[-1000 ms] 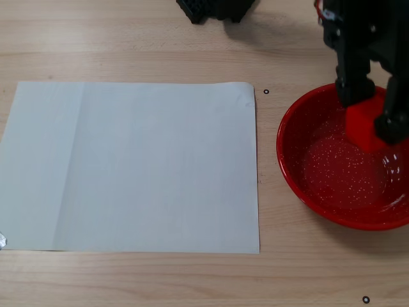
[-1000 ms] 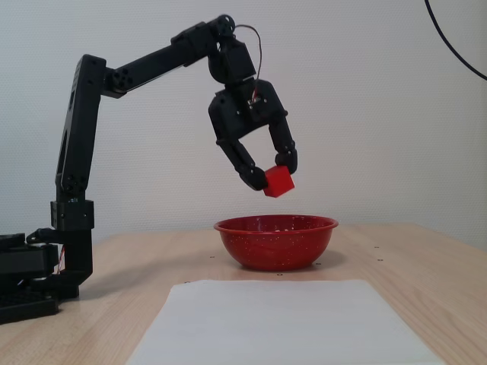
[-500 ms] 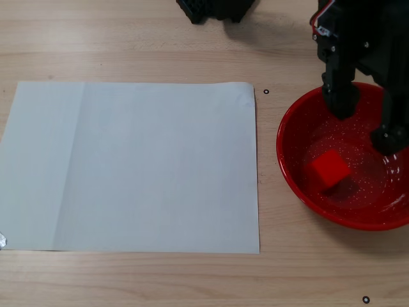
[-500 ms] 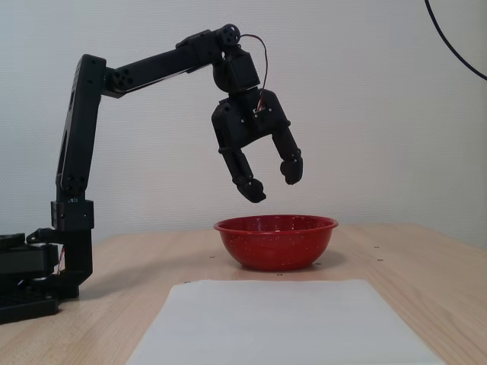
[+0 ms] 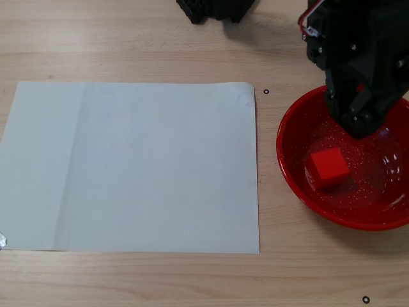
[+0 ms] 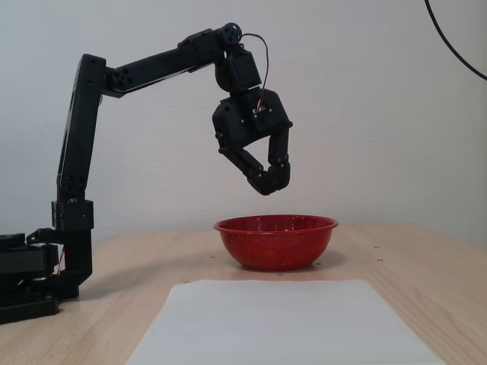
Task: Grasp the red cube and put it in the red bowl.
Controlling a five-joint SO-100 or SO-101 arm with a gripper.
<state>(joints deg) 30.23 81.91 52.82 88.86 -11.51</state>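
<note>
The arm was stretched out high; the gripper was pointed downward, fingertips closed together, empty.

Arm hangs over red bowl, blocking top access.

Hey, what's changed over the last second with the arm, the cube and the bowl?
The gripper let go of the red cube, which dropped into the red bowl and settled left of centre. The fingers then closed empty above the bowl. Bowl and white paper stayed put.
</note>
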